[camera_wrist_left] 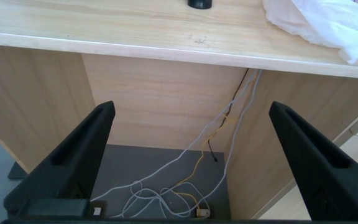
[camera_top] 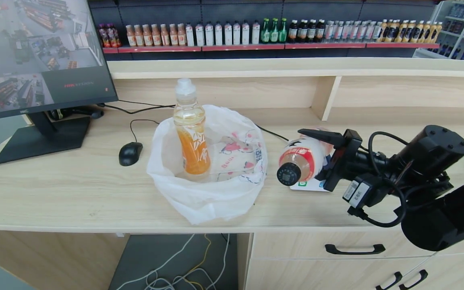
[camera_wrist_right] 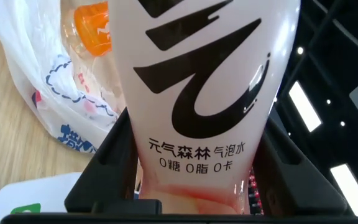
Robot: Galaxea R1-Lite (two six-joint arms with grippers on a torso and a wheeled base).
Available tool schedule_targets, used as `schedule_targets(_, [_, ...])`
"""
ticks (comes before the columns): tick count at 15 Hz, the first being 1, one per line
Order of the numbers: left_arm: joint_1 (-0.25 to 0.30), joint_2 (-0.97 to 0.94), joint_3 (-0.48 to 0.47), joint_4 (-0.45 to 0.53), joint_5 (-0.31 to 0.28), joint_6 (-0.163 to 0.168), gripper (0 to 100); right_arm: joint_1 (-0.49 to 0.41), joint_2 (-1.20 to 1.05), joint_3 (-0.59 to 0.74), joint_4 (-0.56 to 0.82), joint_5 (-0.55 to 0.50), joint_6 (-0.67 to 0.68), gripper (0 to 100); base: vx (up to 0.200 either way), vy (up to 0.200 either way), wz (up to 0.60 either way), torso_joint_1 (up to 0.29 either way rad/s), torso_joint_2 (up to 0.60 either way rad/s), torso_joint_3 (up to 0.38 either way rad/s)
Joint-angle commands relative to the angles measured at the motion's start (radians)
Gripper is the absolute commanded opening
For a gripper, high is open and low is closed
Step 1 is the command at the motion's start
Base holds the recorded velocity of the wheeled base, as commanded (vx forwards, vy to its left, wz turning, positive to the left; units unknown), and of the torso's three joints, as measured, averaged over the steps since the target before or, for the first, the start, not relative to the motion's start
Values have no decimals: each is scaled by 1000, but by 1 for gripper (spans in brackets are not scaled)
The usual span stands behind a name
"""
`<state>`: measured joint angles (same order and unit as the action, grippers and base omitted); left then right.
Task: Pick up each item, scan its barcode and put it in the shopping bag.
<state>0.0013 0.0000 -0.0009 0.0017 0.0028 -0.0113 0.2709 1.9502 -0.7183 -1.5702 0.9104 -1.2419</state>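
My right gripper (camera_top: 325,155) is shut on a white bottle (camera_top: 302,159) with a black cap, held on its side well above the counter, cap toward the bag. The same white bottle (camera_wrist_right: 197,99) shows between the fingers in the right wrist view. A white plastic shopping bag (camera_top: 210,193) stands open at the counter's middle. An orange drink bottle (camera_top: 191,129) stands upright inside it beside the bag's own pink print (camera_top: 236,155). My left gripper (camera_wrist_left: 191,162) hangs open in front of the counter edge, nothing between its fingers.
A monitor (camera_top: 34,52) stands at the back left, a black mouse (camera_top: 130,153) with its cable beside the bag. A white card (camera_top: 310,185) lies under the held bottle. A wooden divider (camera_top: 325,96) rises behind. Drawers (camera_top: 355,249) and loose cables (camera_wrist_left: 179,186) lie below.
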Motion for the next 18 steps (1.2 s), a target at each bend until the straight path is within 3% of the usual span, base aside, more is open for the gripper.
schedule_targets(1, [0, 0, -1, 0, 0, 1, 100, -7, 7, 7, -1, 2, -4, 0, 0, 0, 0, 0, 0, 0])
schedule_targets(18, [0, 0, 1, 0, 0, -1, 100, -41, 29, 36, -1, 24, -99, 0, 0, 0, 0, 0, 0, 0])
